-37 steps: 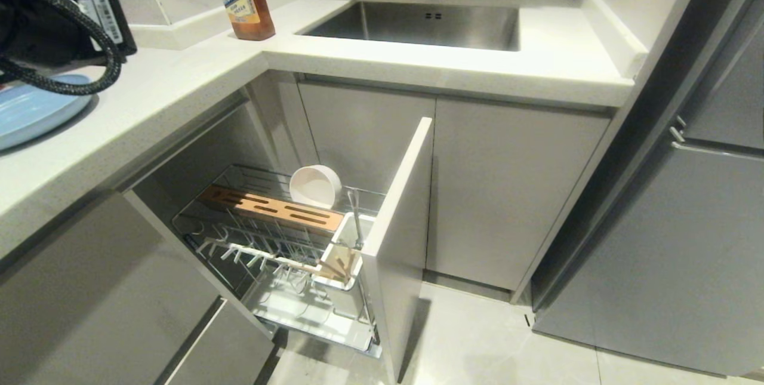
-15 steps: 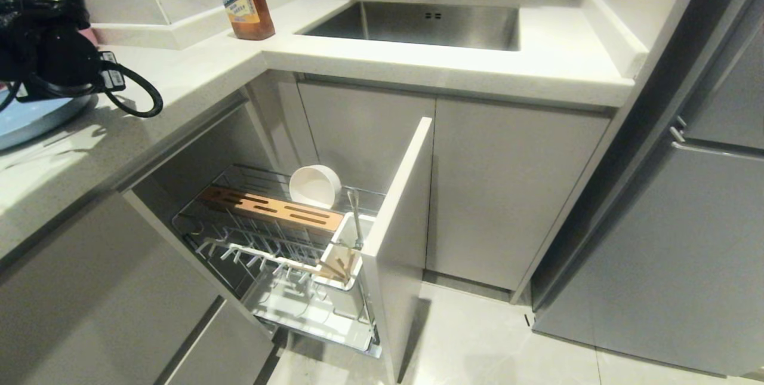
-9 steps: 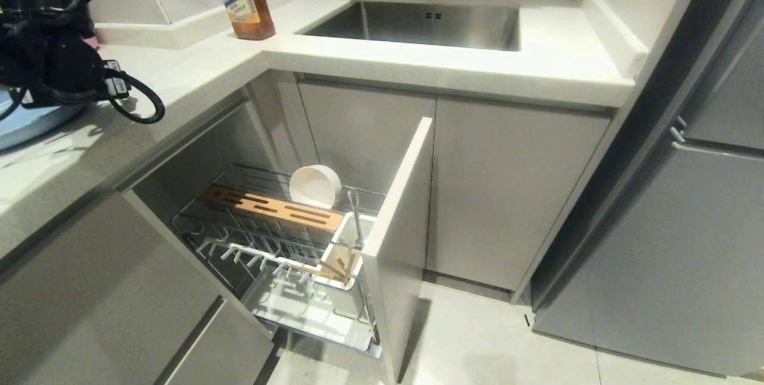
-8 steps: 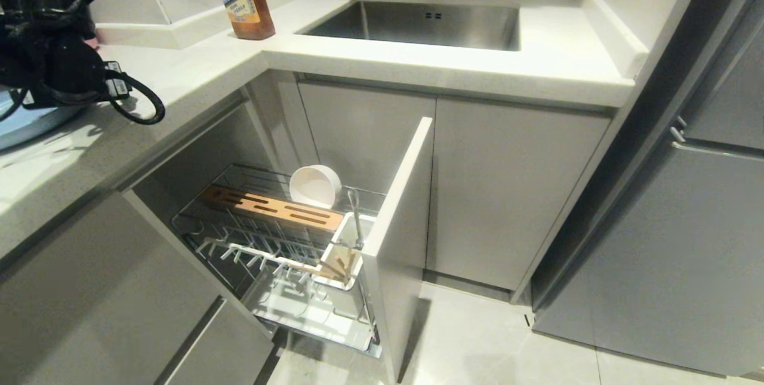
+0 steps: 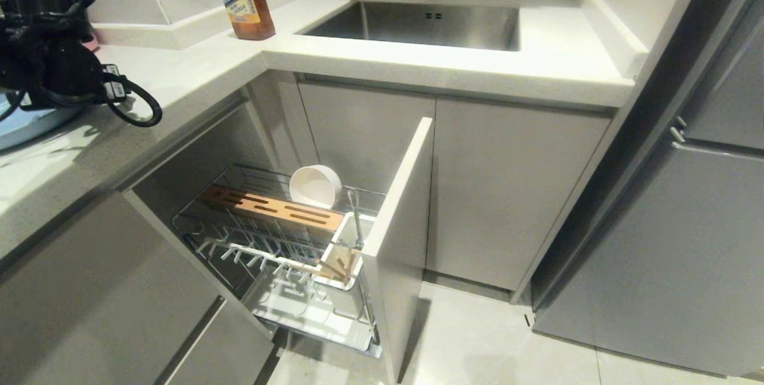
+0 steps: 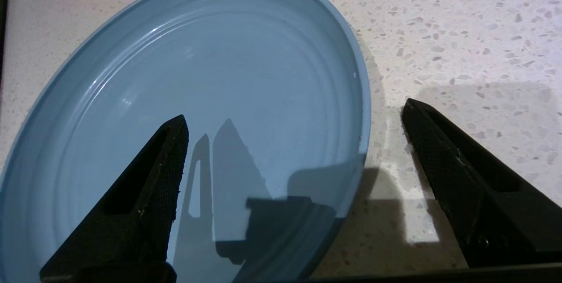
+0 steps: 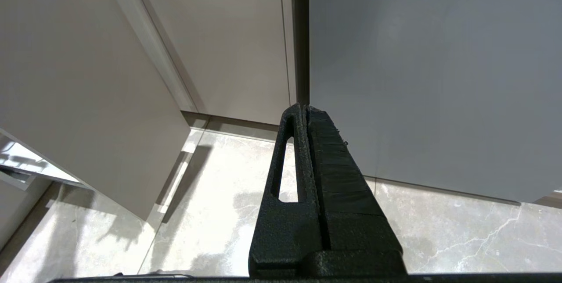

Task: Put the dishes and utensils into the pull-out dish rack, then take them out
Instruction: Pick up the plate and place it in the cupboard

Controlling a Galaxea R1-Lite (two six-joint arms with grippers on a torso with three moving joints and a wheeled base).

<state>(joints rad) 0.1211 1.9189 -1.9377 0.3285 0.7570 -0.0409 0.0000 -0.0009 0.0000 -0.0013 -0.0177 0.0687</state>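
The counter [image 5: 179,80] runs along the far and left sides, with the sink [image 5: 418,24] at the far middle. Below it the pull-out dish rack [image 5: 280,253] stands open, the white bowl [image 5: 314,186] on edge at its far side, the spoon [image 5: 356,218] and chopsticks [image 5: 341,265] upright in its white cup [image 5: 346,250]. The blue plate [image 6: 197,98] lies flat on the counter at far left. The left gripper [image 6: 294,112] hangs over the plate's rim, fingers wide apart, holding nothing. The right gripper [image 7: 306,109], fingers pressed together, points level toward the cabinet and fridge fronts.
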